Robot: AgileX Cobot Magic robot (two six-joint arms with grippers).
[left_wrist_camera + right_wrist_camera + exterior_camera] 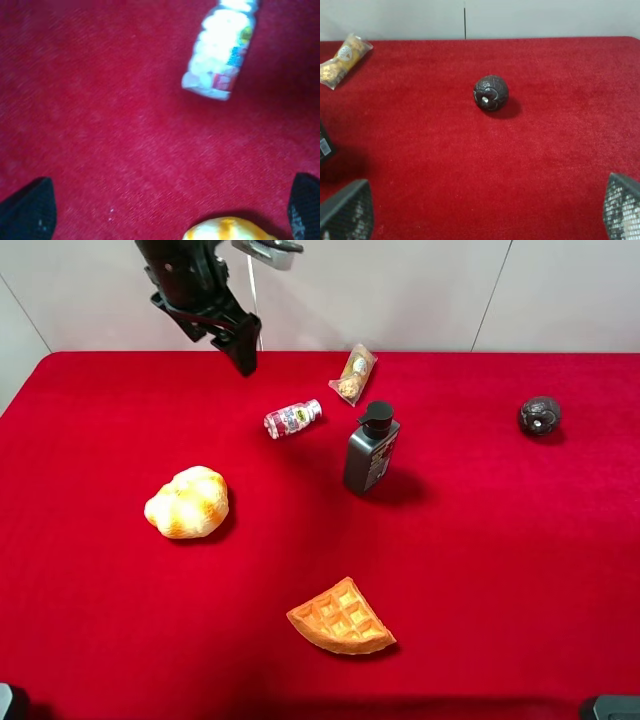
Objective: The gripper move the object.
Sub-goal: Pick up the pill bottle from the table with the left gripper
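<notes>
The object, a small clear bottle (292, 419) with a pink-and-white label and white cap, lies on its side on the red cloth. My left gripper (243, 355) hangs above the table's far edge, up and to the left of the bottle. In the left wrist view the bottle (220, 50) lies ahead of the open left gripper (167, 215), well clear of both fingertips (27, 210). Nothing is between them. The right gripper (485, 212) is open and empty in its wrist view; it does not show in the high view.
A dark grey pump bottle (371, 448) stands just right of the object, and a snack packet (353, 374) lies behind it. A bread roll (187, 502) is at the left, a waffle wedge (342, 618) at the front, and a dark ball (540, 416) at the far right.
</notes>
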